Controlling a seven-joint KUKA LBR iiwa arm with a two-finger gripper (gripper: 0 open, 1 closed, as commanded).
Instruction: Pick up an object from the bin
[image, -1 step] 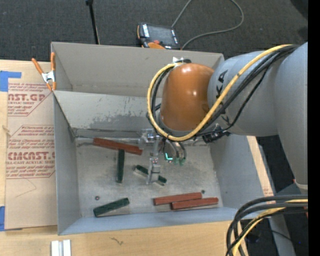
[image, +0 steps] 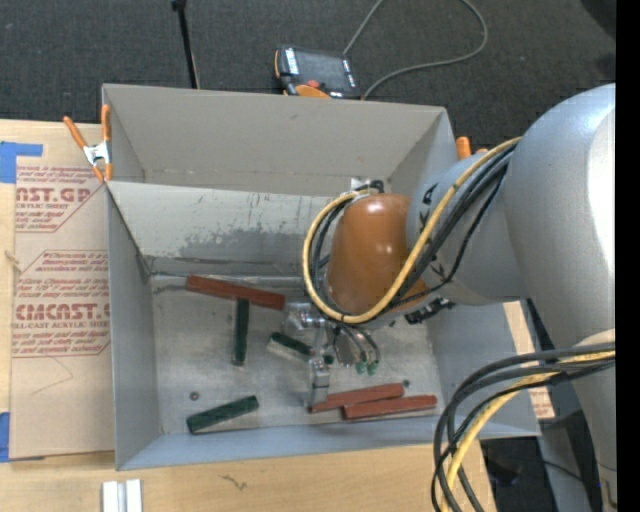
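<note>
- Camera view from above has the two-finger metal gripper (image: 322, 372) low in the right half of the grey metal bin (image: 130, 300), under the arm's rounded orange-brown cover (image: 365, 250).
- How wide the gripper stands I cannot tell, as the wrist hardware crowds it. Nothing can be seen held in it.
- Nearest things: a pair of flat red-brown bars (image: 385, 403) lying side by side just in front of the gripper, near the front wall, and a short dark green stick (image: 290, 346) just to its left.
- Well apart on the left lie a long red-brown strip (image: 235, 291), a dark green rod (image: 240, 332) and a dark green block (image: 222, 414).
- The step looks like settling on a target. The red-brown pair seems likeliest.
- To do it well, I would centre on one bar only, close across its narrow width and keep off the front wall.
- Catching both bars risks a skewed, slipping hold.
</note>
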